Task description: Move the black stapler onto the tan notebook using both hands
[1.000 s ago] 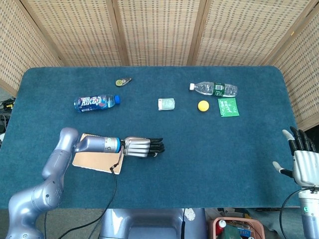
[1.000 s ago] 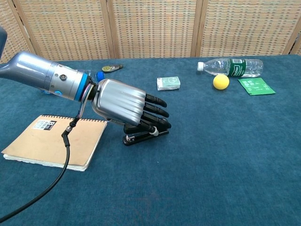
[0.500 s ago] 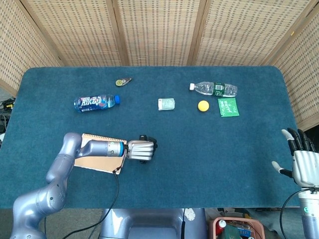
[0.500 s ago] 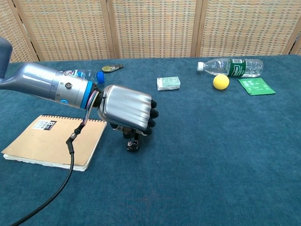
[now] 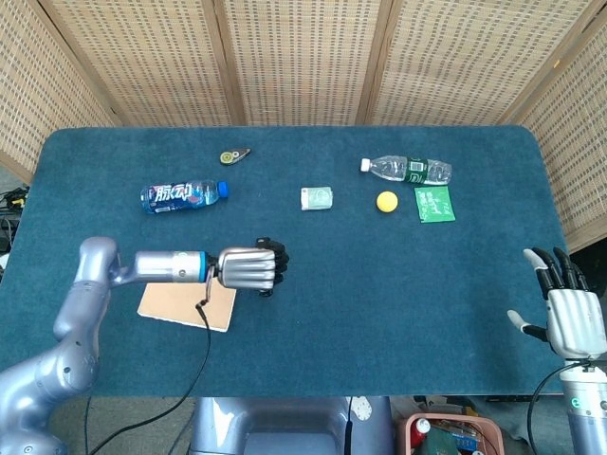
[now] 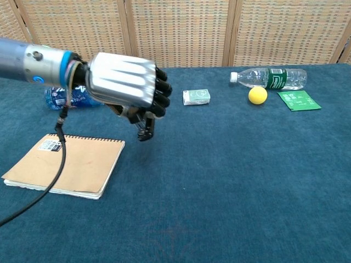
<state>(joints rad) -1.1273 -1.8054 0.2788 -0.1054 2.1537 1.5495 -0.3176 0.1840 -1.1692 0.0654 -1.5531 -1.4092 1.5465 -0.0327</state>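
black stapler (image 6: 146, 129): gripped, airborne | tan notebook (image 6: 66, 165): flat on table

Bright, even indoor light, soft faint shadows on the table (image 5: 398, 284), sharp focus, no glare.

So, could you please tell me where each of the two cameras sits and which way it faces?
Head view: high above the near edge, looking steeply down on the whole table; shows the left hand with its arm, and the right hand at lower right.
Chest view: low at the near edge, looking across towards the screens; shows only the left hand and forearm.
Both share the left hand holding the black stapler, the tan notebook, and the yellow ball.
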